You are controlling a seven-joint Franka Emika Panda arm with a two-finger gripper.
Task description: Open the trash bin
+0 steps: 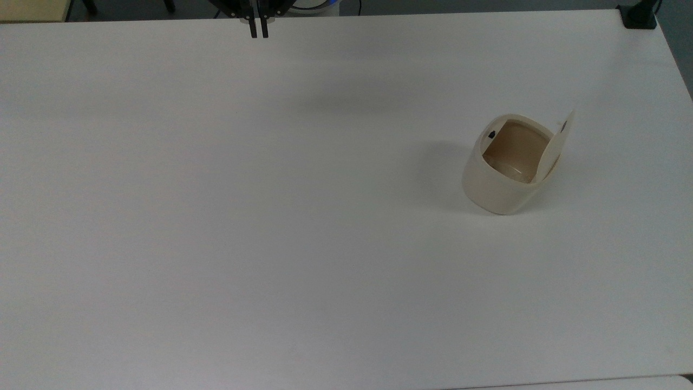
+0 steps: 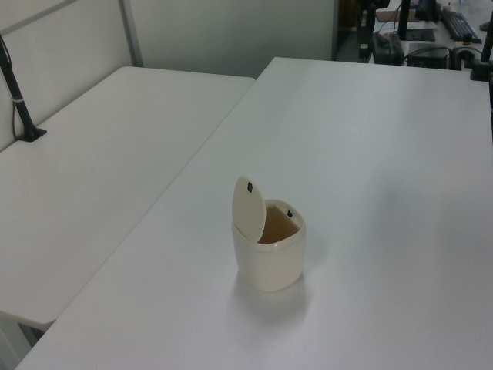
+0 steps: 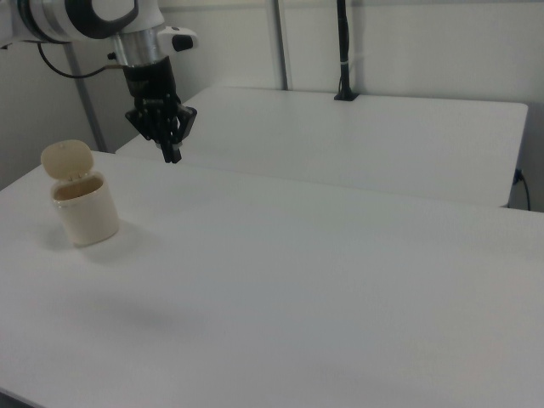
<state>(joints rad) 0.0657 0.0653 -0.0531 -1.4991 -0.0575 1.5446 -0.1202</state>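
In the top view, the trash bin (image 1: 506, 176) is standing on the white tabletop (image 1: 270, 216) toward the top view's right, and its lid (image 1: 555, 149) is tilting up on the side farther to the top view's right, so the brownish inside is showing. A small black button (image 1: 491, 134) is sitting on the rim at the top view's left of the opening. The jaws (image 1: 258, 28) are hanging at the upper edge, well apart from the bin and far to the top view's left of it; the two dark fingers (image 1: 253, 28) are lying almost together, with a thin slit between them, and are holding nothing.

In the left view, the bin (image 2: 269, 250) is standing near the middle of the tabletop (image 2: 385, 193), with the lid (image 2: 249, 208) raised on the left view's left side and the button (image 2: 290, 213) on the far rim.

In the right view, the bin (image 3: 83, 208) is sitting at the right view's left, its lid (image 3: 68, 159) lifted above the opening. The jaws (image 3: 172, 153) are hanging in the air to the right view's right of the bin and above it, clear of it, pointing down, closed or nearly so, and empty.
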